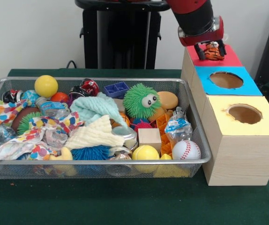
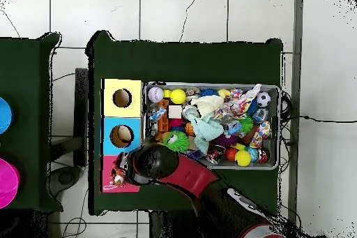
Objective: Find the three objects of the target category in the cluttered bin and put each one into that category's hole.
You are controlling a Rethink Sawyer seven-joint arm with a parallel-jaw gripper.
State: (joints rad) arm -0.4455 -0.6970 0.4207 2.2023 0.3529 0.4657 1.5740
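Observation:
My gripper (image 1: 210, 50) is above the red-topped wooden box (image 1: 231, 59) at the far right and is open around the small orange striped tiger plush (image 1: 213, 52). The plush and fingers hide the red box's hole. In the overhead view, the gripper (image 2: 120, 174) and the tiger (image 2: 118, 177) sit over the red top (image 2: 110, 186). The green spiky puffball with googly eyes (image 1: 141, 101) lies in the wire mesh bin (image 1: 101, 79), right of centre. The blue spiky puffball (image 1: 90, 153) lies at the bin's near edge, partly under a cream cloth.
The blue-topped box's hole (image 1: 226, 79) and the yellow-topped box's hole (image 1: 244, 114) are beside the red one. The bin also holds a white baseball (image 1: 186, 150), yellow balls (image 1: 46, 86) (image 1: 145, 153), a wooden block (image 1: 149, 137), cloths and other toys.

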